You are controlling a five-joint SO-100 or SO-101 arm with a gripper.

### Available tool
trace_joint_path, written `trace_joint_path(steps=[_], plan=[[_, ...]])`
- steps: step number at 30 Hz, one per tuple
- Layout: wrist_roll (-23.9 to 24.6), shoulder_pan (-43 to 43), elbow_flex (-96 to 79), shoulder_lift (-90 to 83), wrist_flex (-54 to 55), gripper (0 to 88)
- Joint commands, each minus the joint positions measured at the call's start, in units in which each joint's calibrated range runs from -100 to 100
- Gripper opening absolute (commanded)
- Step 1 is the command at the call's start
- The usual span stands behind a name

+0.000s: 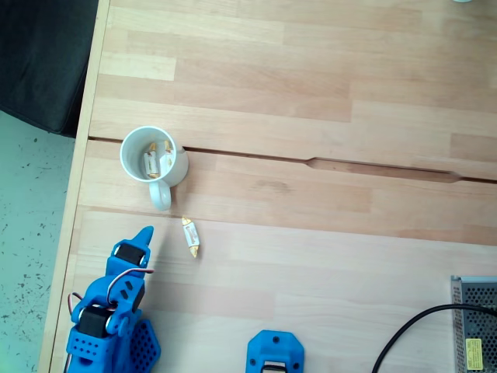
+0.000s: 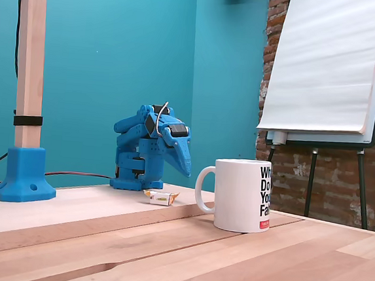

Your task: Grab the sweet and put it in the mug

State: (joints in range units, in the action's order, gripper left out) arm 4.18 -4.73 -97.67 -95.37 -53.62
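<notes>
My claw [image 1: 144, 235] hangs folded back over my own base at the lower left of the table [image 1: 326, 78] in the fixed view from above, its blue tip pointing up and a little right. I have nothing in it. From above the jaws look drawn together into one point, and in the low fixed view from the side the claw [image 2: 184, 166] tapers down to a closed beak — no gap that I can make out between the fingers.

The sweet [image 1: 190, 236] lies on the bare wood just to the right of my tip in the view from above, close but not touching, its long axis running roughly up and down the picture with the yellow twisted ends at top and bottom. In the side view the sweet [image 2: 161, 197] sits on the near edge of the raised board, below and in front of my claw.

The mug [image 1: 153, 158] stands upright beyond the sweet, up and to the left of it in the view from above, handle turned down toward me. Inside it I see at least one more wrapped candy [image 1: 150, 162]. From the side, the mug [image 2: 238, 194] is right of the sweet, black lettering on its wall — the two stand apart.
</notes>
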Motion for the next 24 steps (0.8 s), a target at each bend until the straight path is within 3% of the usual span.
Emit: trace_joint_path(steps=[1,24], plan=[[0.0,-0.4,0.3,-0.1,0.8,0.0],[1.5,-1.1,7.4,0.0,0.5,0.0]])
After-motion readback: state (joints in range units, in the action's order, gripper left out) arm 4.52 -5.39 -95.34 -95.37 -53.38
